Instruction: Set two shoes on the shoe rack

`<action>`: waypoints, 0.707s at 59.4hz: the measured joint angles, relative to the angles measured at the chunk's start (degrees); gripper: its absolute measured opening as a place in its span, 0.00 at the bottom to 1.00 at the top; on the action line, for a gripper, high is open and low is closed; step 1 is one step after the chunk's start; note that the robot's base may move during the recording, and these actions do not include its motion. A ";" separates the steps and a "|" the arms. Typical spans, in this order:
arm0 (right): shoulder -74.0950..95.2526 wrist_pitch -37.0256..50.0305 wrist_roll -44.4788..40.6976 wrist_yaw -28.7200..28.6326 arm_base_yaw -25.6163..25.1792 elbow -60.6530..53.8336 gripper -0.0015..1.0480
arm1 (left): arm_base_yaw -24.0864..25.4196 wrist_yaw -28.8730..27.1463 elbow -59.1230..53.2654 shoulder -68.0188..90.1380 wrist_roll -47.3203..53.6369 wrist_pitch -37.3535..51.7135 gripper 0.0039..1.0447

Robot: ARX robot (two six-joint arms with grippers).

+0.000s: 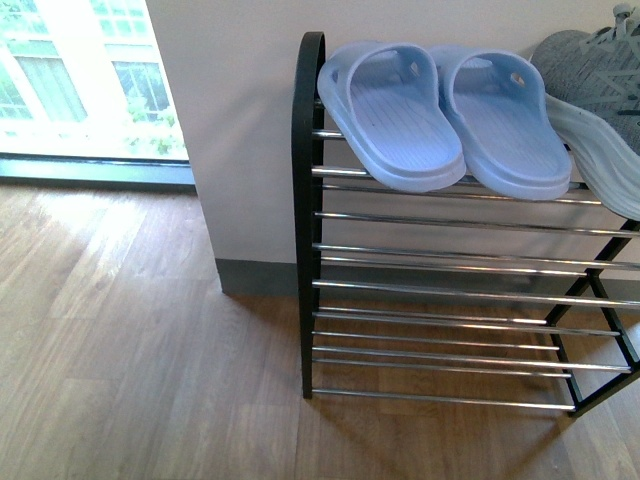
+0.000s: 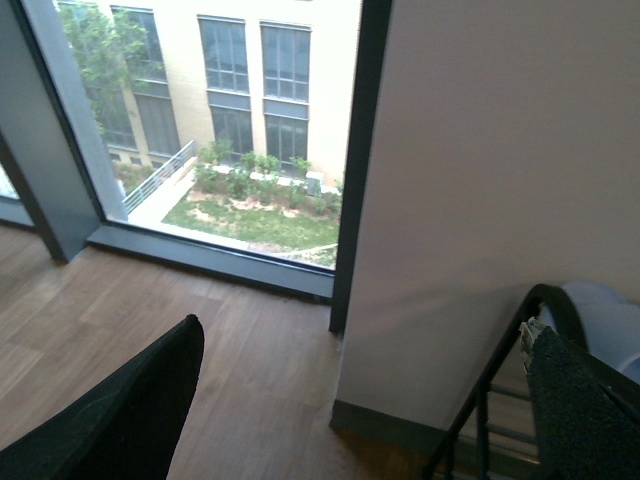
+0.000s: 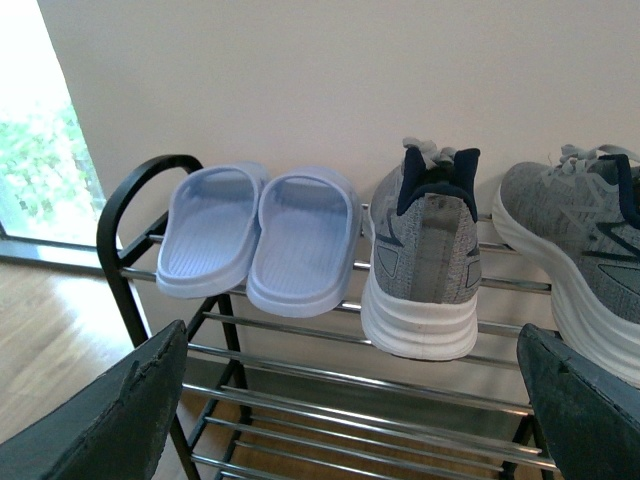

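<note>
Two pale blue slides [image 1: 400, 115] [image 1: 505, 120] lie side by side on the top tier of the shoe rack [image 1: 305, 250]. Beside them on that tier sits a grey knit sneaker [image 1: 600, 85], cut off by the frame edge. The right wrist view faces the rack: both slides [image 3: 210, 240] [image 3: 305, 250] and two grey sneakers [image 3: 425, 265] [image 3: 580, 250] rest on the top rods. My right gripper [image 3: 350, 420] is open, back from the rack, holding nothing. My left gripper [image 2: 365, 410] is open and empty beside the rack's black upright [image 2: 500, 360].
A white wall [image 1: 230, 130] with a grey skirting stands behind the rack. A floor-length window [image 1: 80, 90] is at the left. Wooden floor [image 1: 130, 360] spreads in front. The rack's lower tiers [image 1: 440, 350] hold nothing.
</note>
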 joint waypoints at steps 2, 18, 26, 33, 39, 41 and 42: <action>0.00 0.00 0.00 0.00 0.00 0.00 0.91 | 0.02 -1.18 -2.27 -3.74 -1.29 -2.16 0.91; 0.00 0.00 0.00 -0.02 0.00 0.00 0.91 | 1.51 -2.56 -7.87 -13.97 -5.97 -5.81 0.91; 0.00 0.00 0.00 0.00 0.00 0.00 0.91 | 3.50 5.55 -10.75 -15.39 -1.53 0.63 0.82; 0.00 0.00 0.00 0.00 0.00 0.00 0.91 | 8.09 14.99 -17.22 -20.13 5.75 6.71 0.63; 0.00 0.00 0.00 0.00 0.00 0.00 0.91 | 12.41 19.26 -21.92 -23.98 8.31 7.08 0.44; 0.00 0.00 0.00 0.00 0.00 0.00 0.91 | 13.70 20.68 -23.30 -25.11 8.74 7.08 0.37; 0.00 0.00 0.00 0.00 0.00 0.00 0.91 | 14.32 21.46 -23.91 -25.66 8.96 7.08 0.34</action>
